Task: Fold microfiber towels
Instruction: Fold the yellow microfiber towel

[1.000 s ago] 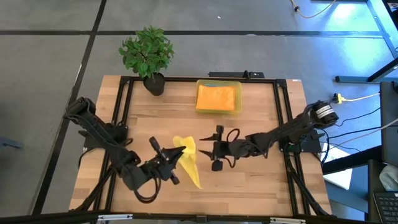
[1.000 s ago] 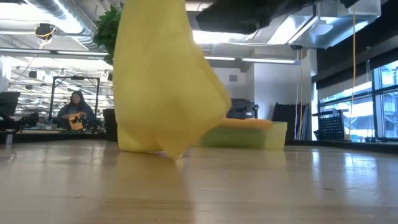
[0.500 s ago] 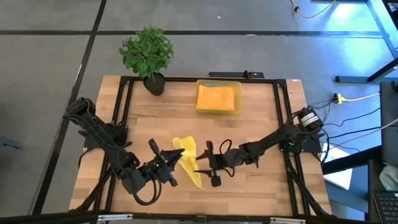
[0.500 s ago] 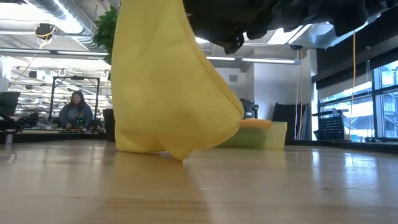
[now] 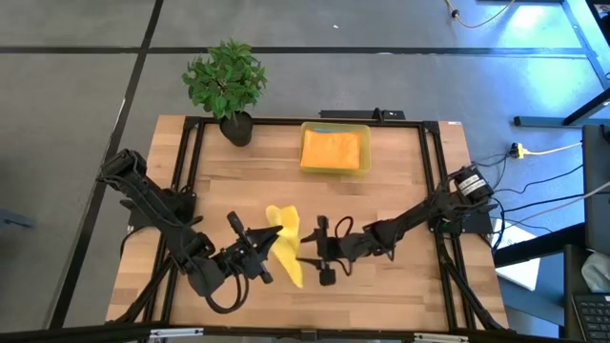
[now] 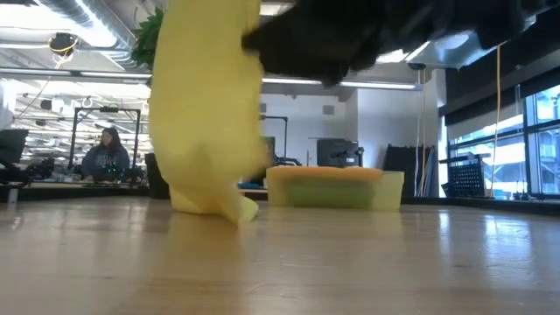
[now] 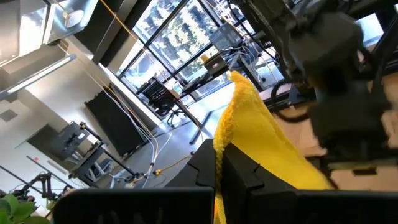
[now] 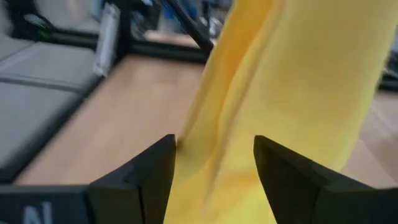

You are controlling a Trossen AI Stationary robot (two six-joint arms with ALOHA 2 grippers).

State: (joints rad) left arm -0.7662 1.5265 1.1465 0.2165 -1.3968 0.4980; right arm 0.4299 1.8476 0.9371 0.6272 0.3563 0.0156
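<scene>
We noted the soft yellow microfiber towel point(image 5: 287, 245) hanging bunched over the near-centre desk point(image 5: 400, 191), clamped by the left end effector point(image 5: 266, 245), long axis near vertical, tail touching wood. Right end effector point(image 5: 307, 250) gaped wide just beside it. Folding barely begun. Farther back, the translucent yellow plastic bin point(image 5: 335, 127) held an orange towel point(image 5: 335, 148).

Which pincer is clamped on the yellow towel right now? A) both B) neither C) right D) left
D: the left pincer is shut on the yellow towel, holding it up off the table, while the right pincer is open with its fingers just beside the cloth.
</scene>
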